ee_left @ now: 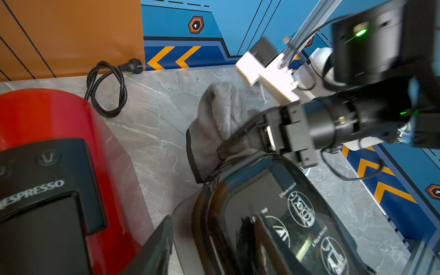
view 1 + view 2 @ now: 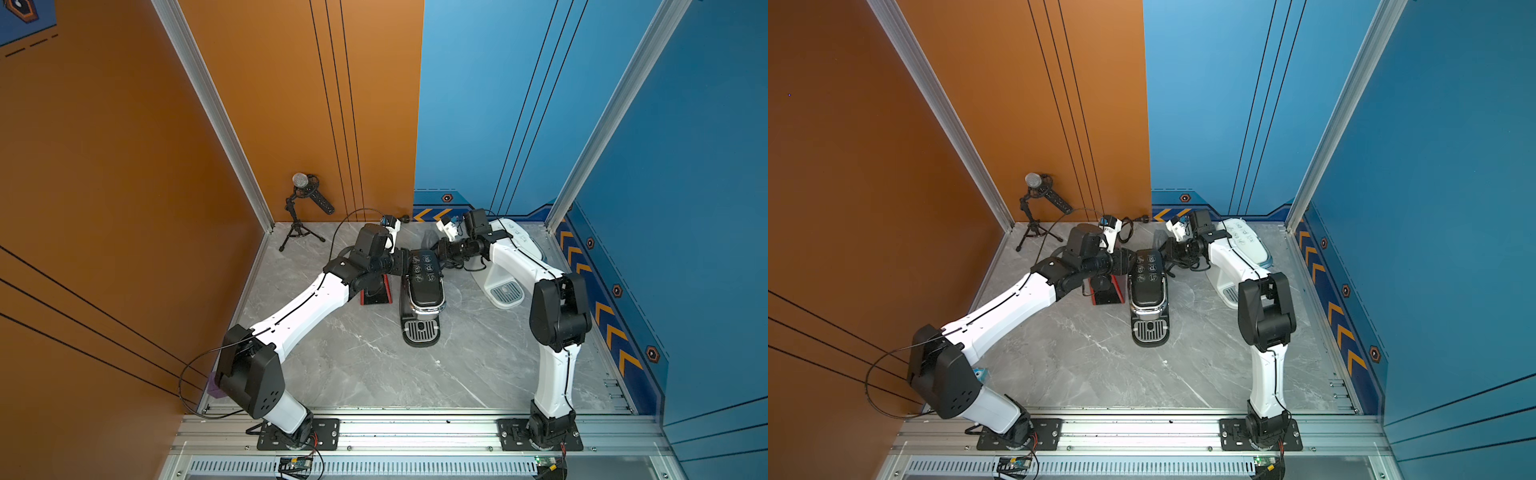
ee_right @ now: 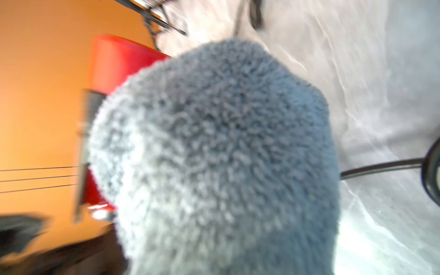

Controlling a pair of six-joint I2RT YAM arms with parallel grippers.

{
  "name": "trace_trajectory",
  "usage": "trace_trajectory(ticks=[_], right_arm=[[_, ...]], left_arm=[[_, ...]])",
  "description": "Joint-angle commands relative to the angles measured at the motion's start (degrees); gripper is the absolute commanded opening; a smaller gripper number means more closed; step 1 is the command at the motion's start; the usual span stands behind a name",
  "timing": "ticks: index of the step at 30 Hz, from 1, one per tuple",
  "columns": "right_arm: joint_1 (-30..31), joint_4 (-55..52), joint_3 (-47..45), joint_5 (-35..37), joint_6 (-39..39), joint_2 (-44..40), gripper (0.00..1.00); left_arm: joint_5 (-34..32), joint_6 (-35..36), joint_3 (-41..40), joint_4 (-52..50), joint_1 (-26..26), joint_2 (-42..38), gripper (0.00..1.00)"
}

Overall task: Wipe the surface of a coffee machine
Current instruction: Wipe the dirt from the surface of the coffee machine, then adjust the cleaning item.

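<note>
Right gripper nearly closed, clamping grey cloth. Black coffee machine sits just under it, cloth at the rear edge. Left gripper is against the machine's side, red machine just beside it; can't tell how far it's open.

Premises: a robotics test cell of laboratory type. Evidence: bare aluminium frame posts carry printed orange wall panels and blue wall panels with hazard chevrons. Two white-and-black robot arms are bolted to a slotted aluminium rail fronting a grey marble-pattern worktop. Also noted: a tripod-mounted microphone and exposed circuit boards.
</note>
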Motion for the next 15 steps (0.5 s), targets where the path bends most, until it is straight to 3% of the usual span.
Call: trace_trajectory(ticks=[1, 10, 15], right_arm=[[0.1, 0.8, -0.8, -5.5, 2.6, -5.5, 0.24], [0.4, -0.5, -1.5, -0.2, 1.0, -15.2, 0.24], [6.1, -7.8, 0.1, 3.8, -9.1, -19.7, 0.25]], left_arm=[[-0.9, 0.7, -2.5, -1.9, 0.2, -3.0, 0.56], [-0.5, 1.8, -8.4, -3.1, 0.7, -10.2, 0.56], [9.1, 2.0, -9.2, -3.2, 1.1, -13.1, 0.57]])
